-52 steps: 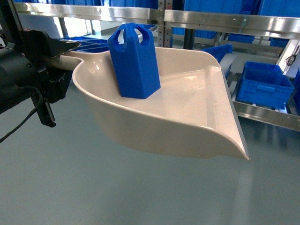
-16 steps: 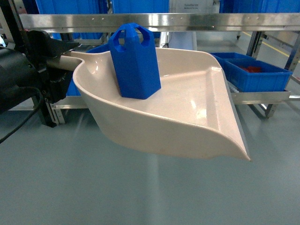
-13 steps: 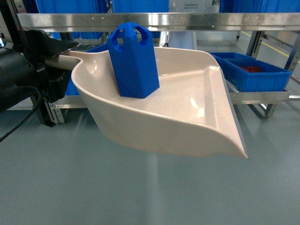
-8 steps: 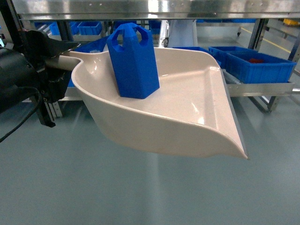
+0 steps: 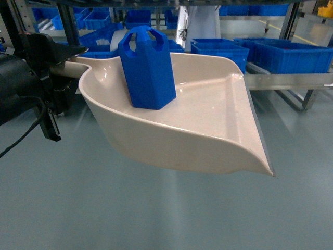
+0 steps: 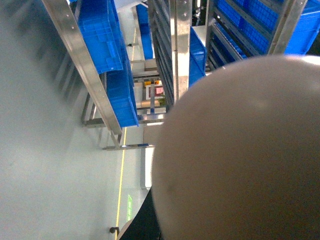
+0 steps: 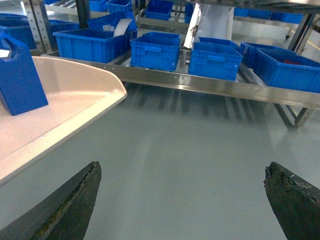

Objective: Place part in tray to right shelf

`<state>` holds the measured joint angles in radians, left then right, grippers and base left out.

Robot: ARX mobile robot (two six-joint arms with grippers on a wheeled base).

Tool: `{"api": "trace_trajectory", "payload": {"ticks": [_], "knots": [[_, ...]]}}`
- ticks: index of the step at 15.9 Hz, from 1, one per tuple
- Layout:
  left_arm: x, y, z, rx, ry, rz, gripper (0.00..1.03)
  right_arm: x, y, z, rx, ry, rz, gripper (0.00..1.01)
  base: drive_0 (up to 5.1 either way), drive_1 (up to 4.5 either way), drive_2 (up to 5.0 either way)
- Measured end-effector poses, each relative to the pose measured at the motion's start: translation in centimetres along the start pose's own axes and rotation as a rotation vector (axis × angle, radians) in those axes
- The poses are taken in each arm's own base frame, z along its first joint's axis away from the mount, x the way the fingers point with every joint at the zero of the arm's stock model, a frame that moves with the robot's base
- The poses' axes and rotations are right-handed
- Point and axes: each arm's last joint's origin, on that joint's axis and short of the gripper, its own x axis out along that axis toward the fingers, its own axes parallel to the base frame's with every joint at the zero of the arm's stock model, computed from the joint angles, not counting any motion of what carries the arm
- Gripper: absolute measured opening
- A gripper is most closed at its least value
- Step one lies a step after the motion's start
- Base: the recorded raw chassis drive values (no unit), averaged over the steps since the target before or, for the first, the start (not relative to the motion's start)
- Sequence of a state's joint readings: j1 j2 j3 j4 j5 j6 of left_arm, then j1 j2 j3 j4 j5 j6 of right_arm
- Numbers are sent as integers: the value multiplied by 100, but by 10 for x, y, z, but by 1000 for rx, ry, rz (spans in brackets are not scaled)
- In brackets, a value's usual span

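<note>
The tray's handle is clamped in the left gripper (image 5: 65,67) at the left edge of the head view, so the tray (image 5: 208,140) is held out above the floor (image 5: 156,219). The part (image 5: 147,67) stands upright in the tray, just past the handle. In the right wrist view the right gripper (image 7: 187,205) is seen with its two fingertips (image 7: 75,205) spread wide and nothing between them; the tray's lip lies to its left. Beyond it, the shelf (image 7: 225,87) carries blue crates (image 7: 155,50). The left wrist view is mostly filled by the tray's underside.
</note>
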<state>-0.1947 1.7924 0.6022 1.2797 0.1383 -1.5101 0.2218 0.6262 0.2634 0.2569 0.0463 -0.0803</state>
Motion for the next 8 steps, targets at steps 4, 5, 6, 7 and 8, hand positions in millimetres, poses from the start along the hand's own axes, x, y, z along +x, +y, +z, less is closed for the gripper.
{"api": "trace_trajectory", "payload": {"ticks": [4,5,6,7,8], "knots": [[0,0,0,0,0,2,14,0,0,0,0,1,0,98,0,0,0],[0,0,0,0,0,1,14,0,0,0,0,1,-1,98,0,0,0],[0,0,0,0,0,1,14,0,0,0,0,1,-1,98,0,0,0],[0,0,0,0,0,0,14,0,0,0,0,2,-1,98,0,0,0],[0,0,0,0,0,1,14,0,0,0,0,1,-2,98,0,0,0]]}}
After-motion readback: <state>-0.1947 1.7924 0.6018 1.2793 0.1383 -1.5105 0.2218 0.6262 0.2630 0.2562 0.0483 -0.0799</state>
